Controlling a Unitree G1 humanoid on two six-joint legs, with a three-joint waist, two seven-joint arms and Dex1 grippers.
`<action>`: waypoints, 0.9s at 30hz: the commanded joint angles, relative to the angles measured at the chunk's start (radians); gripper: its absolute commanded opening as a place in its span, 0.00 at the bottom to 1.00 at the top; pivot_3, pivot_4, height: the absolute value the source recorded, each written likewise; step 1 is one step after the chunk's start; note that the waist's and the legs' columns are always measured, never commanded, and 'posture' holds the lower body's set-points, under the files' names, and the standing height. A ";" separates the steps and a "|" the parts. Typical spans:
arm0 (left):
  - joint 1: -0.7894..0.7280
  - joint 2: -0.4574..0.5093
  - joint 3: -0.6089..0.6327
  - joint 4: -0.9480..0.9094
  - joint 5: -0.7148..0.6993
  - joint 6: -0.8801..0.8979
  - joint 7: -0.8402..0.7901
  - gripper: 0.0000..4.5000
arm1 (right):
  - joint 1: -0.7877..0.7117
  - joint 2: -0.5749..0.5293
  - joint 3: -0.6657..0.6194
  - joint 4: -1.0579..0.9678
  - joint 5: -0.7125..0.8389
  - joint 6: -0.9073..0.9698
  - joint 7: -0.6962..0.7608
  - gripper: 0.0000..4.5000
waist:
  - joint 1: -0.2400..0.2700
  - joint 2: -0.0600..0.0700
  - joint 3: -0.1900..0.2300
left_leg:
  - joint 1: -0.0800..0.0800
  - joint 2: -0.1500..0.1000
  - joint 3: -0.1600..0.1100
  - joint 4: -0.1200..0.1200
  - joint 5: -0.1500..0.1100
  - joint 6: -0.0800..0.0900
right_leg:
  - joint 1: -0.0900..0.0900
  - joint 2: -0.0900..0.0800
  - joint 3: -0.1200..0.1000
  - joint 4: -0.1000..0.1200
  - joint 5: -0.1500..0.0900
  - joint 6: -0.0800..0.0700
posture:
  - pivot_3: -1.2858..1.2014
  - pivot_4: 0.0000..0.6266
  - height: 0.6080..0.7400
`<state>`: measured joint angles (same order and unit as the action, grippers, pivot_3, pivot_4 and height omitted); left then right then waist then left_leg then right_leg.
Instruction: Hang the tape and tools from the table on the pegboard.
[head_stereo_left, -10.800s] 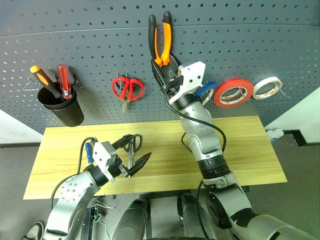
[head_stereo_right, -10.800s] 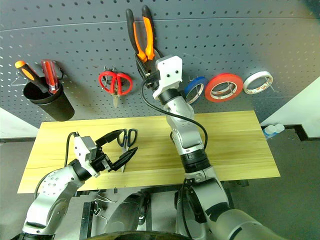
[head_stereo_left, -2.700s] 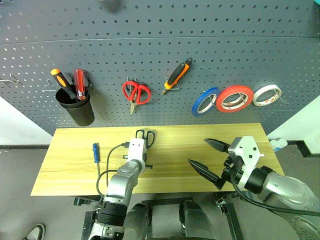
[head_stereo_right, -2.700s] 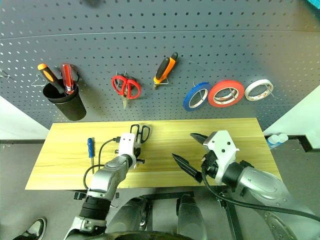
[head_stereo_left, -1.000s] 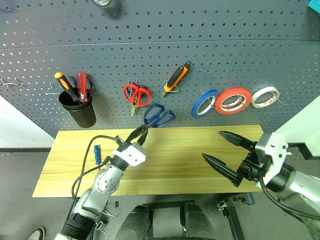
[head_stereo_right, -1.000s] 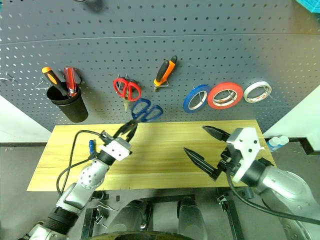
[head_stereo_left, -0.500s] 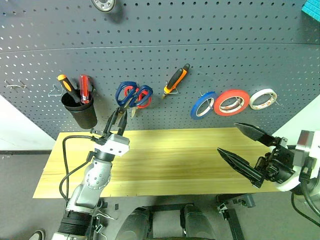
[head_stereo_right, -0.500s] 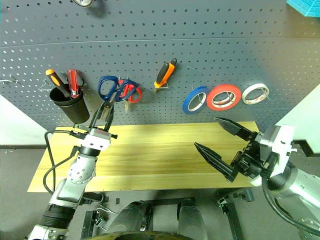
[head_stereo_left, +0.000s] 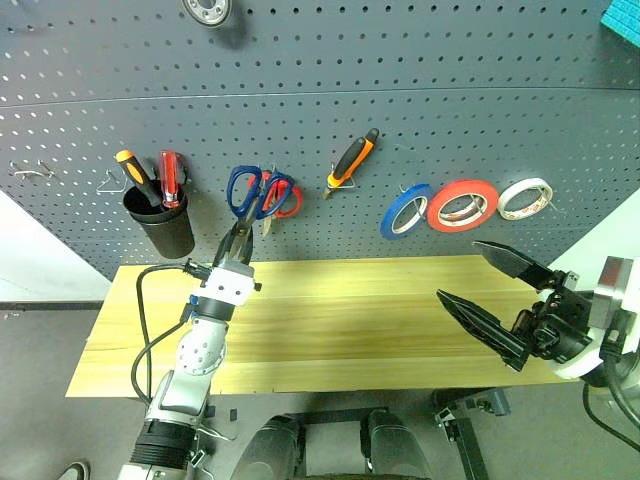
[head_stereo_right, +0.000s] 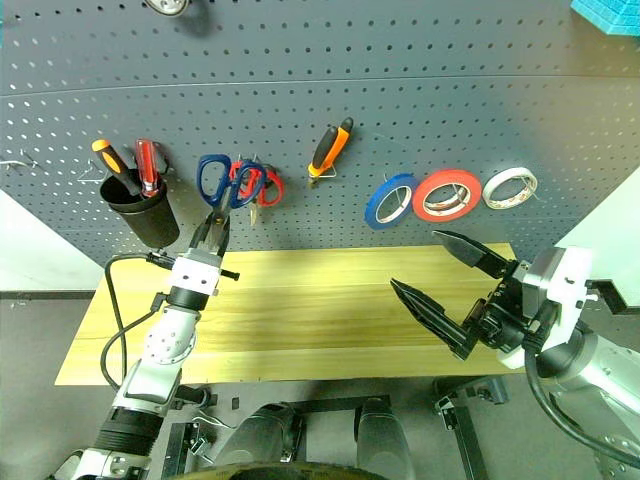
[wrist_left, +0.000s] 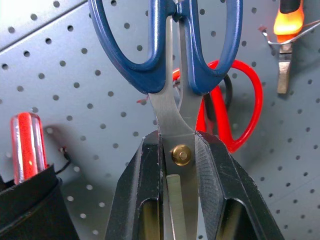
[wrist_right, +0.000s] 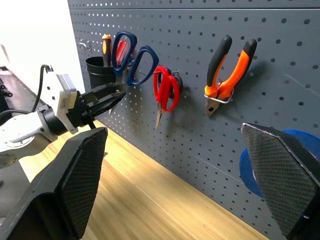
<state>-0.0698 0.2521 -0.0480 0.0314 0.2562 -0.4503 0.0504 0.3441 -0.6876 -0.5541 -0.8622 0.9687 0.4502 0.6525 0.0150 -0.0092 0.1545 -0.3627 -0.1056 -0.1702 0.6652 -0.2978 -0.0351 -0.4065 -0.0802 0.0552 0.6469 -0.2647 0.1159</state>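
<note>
The left gripper (head_stereo_left: 238, 238) was shut tight on the blue scissors (head_stereo_left: 256, 196), pinching the blades near the screw. The scissors stood upright, handles up, blades down, held up against the pegboard (head_stereo_left: 400, 90) and partly covering the red scissors (head_stereo_left: 286, 200). A black cup (head_stereo_left: 159, 224) held an orange screwdriver (head_stereo_left: 131, 170) and a red screwdriver (head_stereo_left: 168, 178). The pliers (head_stereo_left: 352, 160) and blue tape (head_stereo_left: 405, 211) hung nearby. The right gripper (head_stereo_left: 494, 300) was wide open, holding nothing, over the bench (head_stereo_left: 350, 320).
</note>
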 joint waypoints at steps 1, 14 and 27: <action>0.006 -0.013 0.003 -0.028 -0.038 0.014 -0.025 0.13 | -0.006 -0.009 -0.023 -0.025 0.021 -0.021 -0.007 1.00 | 0.000 0.000 0.000 | 0.000 0.000 0.000 0.000 0.000 0.000 | 0.000 0.000 0.000 0.000 0.000 0.000 | 0.51 0.16 0.85; -0.031 -0.046 0.001 0.006 -0.087 0.068 -0.094 0.12 | -0.004 -0.021 -0.029 -0.024 0.024 -0.017 -0.013 1.00 | 0.000 0.000 0.000 | 0.001 0.000 0.000 0.000 0.000 0.000 | 0.001 0.000 0.000 0.000 0.000 0.000 | 0.50 0.16 0.85; -0.036 -0.062 -0.033 0.012 -0.103 0.063 -0.156 0.12 | 0.004 -0.019 -0.017 -0.028 0.013 -0.017 -0.026 1.00 | -0.001 0.000 0.000 | 0.003 0.000 0.000 0.000 0.000 0.000 | 0.003 0.000 0.000 0.000 0.000 0.001 | 0.50 0.17 0.85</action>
<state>-0.1071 0.1913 -0.0703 0.0805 0.1629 -0.3614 -0.0965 0.3499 -0.6973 -0.5556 -0.8622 0.9756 0.4503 0.6316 0.0142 -0.0091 0.1543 -0.3598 -0.1056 -0.1701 0.6651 -0.2981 -0.0347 -0.4033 -0.0803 0.0553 0.6464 -0.2652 0.1165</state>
